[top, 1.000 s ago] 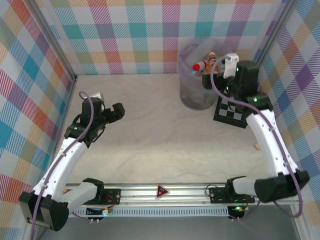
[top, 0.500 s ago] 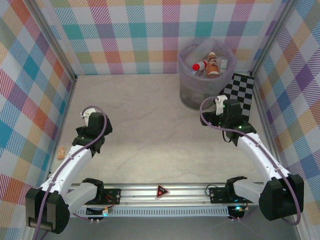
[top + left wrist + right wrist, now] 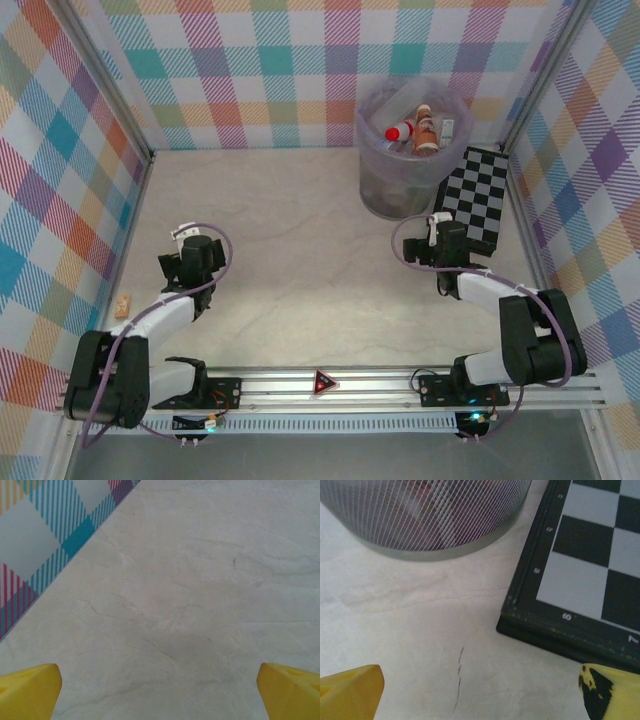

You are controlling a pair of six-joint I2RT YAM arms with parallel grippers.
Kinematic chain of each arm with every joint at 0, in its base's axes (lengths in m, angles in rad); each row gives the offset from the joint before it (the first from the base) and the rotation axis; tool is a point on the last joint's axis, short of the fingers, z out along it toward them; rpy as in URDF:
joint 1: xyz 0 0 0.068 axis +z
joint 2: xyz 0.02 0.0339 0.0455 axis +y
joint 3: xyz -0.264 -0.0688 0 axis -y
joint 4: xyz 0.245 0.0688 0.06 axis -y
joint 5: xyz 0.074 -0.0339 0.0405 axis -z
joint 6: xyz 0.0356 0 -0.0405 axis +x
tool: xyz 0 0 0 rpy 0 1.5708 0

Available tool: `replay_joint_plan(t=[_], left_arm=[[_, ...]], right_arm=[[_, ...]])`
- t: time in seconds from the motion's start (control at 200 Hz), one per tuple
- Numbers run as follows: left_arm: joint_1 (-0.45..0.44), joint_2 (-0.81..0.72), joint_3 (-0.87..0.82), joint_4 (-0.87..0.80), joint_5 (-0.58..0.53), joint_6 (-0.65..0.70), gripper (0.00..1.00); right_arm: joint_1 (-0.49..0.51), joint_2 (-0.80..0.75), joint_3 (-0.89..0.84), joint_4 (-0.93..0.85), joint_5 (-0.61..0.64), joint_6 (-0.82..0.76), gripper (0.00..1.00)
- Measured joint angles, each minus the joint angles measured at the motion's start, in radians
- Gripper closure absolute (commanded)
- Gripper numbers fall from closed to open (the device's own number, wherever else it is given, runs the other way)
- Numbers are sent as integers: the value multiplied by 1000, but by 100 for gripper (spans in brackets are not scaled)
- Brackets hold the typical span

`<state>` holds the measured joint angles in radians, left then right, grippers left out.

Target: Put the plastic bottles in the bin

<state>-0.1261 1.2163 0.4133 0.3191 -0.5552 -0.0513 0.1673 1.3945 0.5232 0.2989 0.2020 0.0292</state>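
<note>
The bin [image 3: 405, 160] stands at the back right of the table, a tall translucent grey-lilac bucket. Inside it lie plastic bottles: one with a red cap [image 3: 399, 131], a brown-labelled one [image 3: 427, 129] and a pale one [image 3: 447, 128]. My right gripper [image 3: 440, 238] sits low in front of the bin, open, nothing between its yellow fingertips [image 3: 350, 687]; the bin's ribbed wall [image 3: 435, 515] is just ahead. My left gripper [image 3: 190, 252] rests low at the left, open over bare table, its yellow fingertips [image 3: 27, 690] wide apart.
A black-and-white chequered board [image 3: 480, 195] lies right of the bin, its dark corner [image 3: 520, 625] close ahead of the right gripper. A small tan piece [image 3: 123, 303] lies by the left wall. Chequered walls [image 3: 45, 540] enclose the table.
The right arm came away from above the bin and folded back low to the table. The left arm also drew back and down toward the near edge. The board is uncovered.
</note>
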Motion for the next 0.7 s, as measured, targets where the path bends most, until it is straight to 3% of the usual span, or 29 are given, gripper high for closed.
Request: replay_joint_plan(t=[0.225, 0.35, 0.7], left_arm=[[13, 163, -3, 204, 46, 8, 0], [13, 204, 10, 237, 76, 8, 0], [20, 108, 6, 214, 104, 50, 0]], right_arm=[[-13, 50, 0, 124, 0, -28, 1], [-28, 76, -1, 205, 0, -49, 0], [-90, 105, -29, 316, -35, -45, 1]])
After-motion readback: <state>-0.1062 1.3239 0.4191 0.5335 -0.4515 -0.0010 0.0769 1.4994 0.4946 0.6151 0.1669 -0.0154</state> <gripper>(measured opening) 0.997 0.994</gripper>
